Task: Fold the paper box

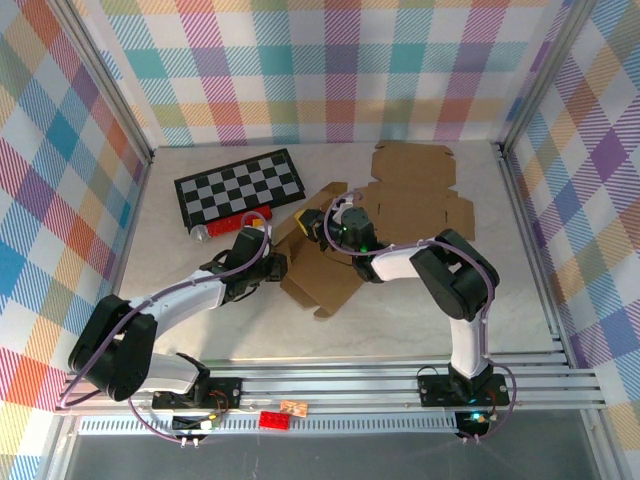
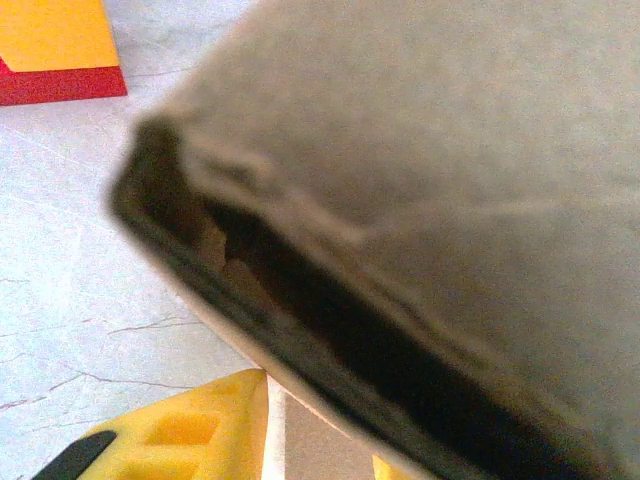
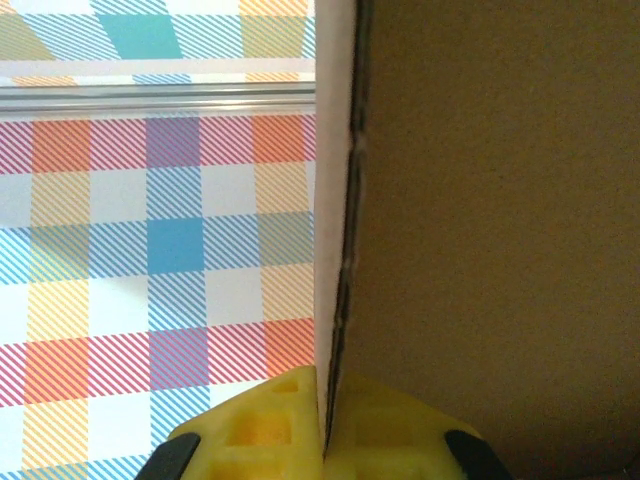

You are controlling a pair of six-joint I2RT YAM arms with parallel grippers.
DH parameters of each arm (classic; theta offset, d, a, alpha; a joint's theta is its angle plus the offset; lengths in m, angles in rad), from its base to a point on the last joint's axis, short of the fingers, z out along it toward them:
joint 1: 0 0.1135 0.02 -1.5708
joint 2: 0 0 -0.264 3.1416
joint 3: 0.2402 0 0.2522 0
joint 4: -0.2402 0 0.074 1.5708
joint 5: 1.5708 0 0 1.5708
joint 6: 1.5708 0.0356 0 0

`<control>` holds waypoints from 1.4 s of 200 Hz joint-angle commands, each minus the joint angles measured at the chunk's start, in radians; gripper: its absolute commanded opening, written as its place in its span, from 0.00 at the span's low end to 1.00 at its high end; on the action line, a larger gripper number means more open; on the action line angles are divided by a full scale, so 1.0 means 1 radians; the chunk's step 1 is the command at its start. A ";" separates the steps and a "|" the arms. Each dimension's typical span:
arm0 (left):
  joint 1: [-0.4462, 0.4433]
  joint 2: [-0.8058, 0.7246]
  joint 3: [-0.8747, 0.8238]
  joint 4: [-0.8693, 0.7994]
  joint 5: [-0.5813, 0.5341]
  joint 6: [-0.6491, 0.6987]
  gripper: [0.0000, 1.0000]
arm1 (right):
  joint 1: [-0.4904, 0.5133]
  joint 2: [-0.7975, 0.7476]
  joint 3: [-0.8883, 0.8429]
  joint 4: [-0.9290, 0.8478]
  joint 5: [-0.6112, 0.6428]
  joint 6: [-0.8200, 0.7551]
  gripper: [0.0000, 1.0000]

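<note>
We are clamping our right gripper (image 3: 325,405) shut on a raised panel of the brown corrugated cardboard box blank (image 1: 330,278), which is lying mid-way across the pale marbled table (image 1: 370,322), while our left gripper (image 1: 266,262) is bracing its left edge (grip indeterminate); we judge that wall-raising is proceeding and that the next move calls for creasing along the score.

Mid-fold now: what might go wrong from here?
1. The right gripper pinches only a thin panel edge of the paper box, so the panel may slip free or crease.
2. The left gripper has an unclear hold on the box, which might slide toward the red item.
</note>
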 commanded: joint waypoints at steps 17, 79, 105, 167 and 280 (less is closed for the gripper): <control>-0.006 0.034 0.041 0.053 -0.063 -0.059 0.31 | 0.024 0.034 -0.024 0.028 -0.002 -0.002 0.00; -0.049 0.084 0.084 0.059 -0.168 -0.083 0.27 | 0.030 0.041 -0.001 -0.004 0.012 0.042 0.00; -0.073 0.100 0.092 0.062 -0.206 -0.086 0.22 | 0.031 0.042 0.011 -0.032 0.016 0.054 0.00; -0.111 0.119 0.110 0.069 -0.238 -0.068 0.07 | 0.031 0.034 0.032 -0.082 0.038 0.093 0.00; -0.116 0.116 0.195 -0.101 -0.390 -0.105 0.00 | 0.027 -0.076 0.032 -0.283 0.071 0.064 0.23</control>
